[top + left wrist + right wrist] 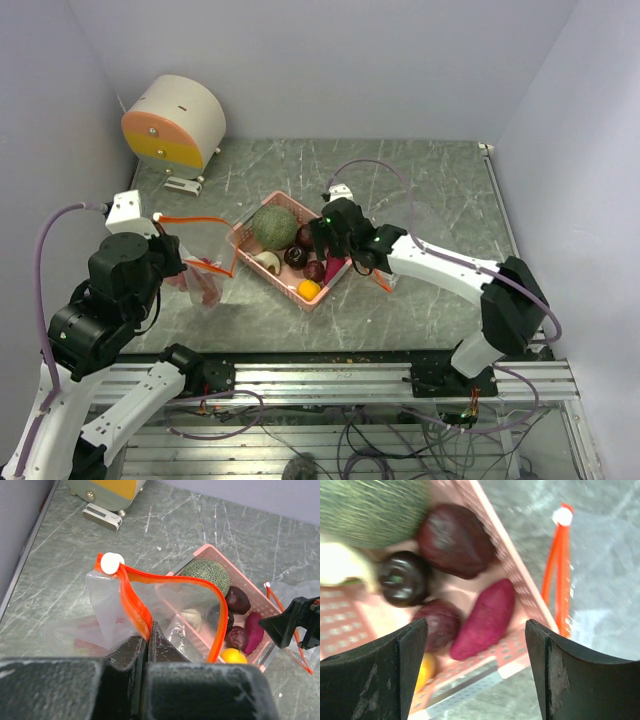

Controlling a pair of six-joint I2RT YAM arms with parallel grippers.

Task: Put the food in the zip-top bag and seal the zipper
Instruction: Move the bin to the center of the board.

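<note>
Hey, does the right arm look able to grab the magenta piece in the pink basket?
Probably yes: the right gripper hangs open above the magenta piece, which lies uncovered, though the pink basket wall beside it may crowd one finger.

We see food [487, 620] in the basket [248, 586] under the jaws of the right gripper [475, 626], and the zip-top bag [107, 605] between those of the left gripper [148, 636].

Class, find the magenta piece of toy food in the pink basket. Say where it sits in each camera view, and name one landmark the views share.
Top external: the magenta piece lies near the picture's centre, at the right edge of the pink basket.
Left wrist: right of centre, beyond the clear bag.
Right wrist: middle of the picture, lying diagonally.
Shared landmark: the small orange fruit, close beside it in all three.
</note>
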